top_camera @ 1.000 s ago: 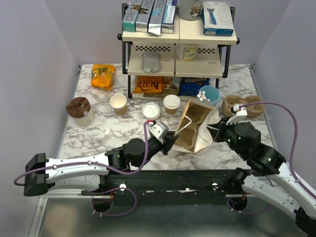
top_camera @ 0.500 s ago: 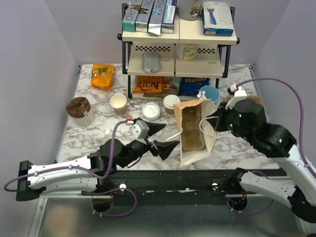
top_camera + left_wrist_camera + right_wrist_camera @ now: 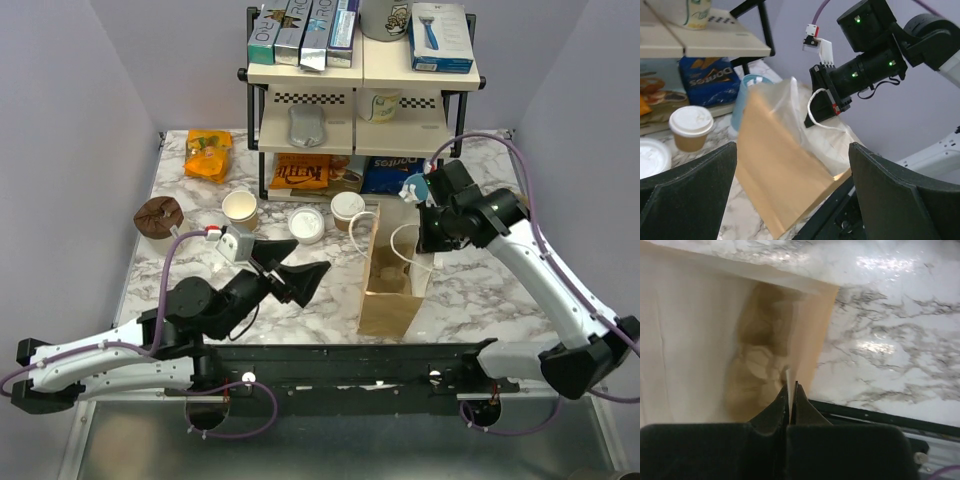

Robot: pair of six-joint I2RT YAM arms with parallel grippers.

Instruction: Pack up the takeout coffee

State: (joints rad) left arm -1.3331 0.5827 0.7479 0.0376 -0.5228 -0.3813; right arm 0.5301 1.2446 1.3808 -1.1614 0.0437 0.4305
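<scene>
Closed in on three sides by pale lilac walls (image 3: 70, 120). Floored by a white marble table (image 3: 470, 300) with grey veins.

Well to the left of the left jaws: a brown-topped tub (image 3: 160, 218) near the table's edge. Farther back from it, an orange snack packet (image 3: 208, 155).

Left gripper (image 3: 312, 257): high over the marble, jaws spread wide, touching nothing. Just beyond those jaws, a tan cup (image 3: 240, 208) without a lid. Beside it, a round white lid (image 3: 306, 224) lying flat.

Beyond the left jaws and a little to their right: the takeout coffee (image 3: 348, 207). Stands upright on the marble with its white lid on, just in front of the shelf rack (image 3: 360, 120) and near the back left corner of the paper bag (image 3: 392, 285).

Between the two sets of jaws: that bag, upright on the marble, mouth open upward, white cord handles showing.

Right gripper (image 3: 428, 240): at the bag's right rim, jaws pressed together on a thin edge of the paper, as seen from the right wrist. Just behind those jaws, a light-blue cup (image 3: 741, 102), partly hidden by the arm from above.
</scene>
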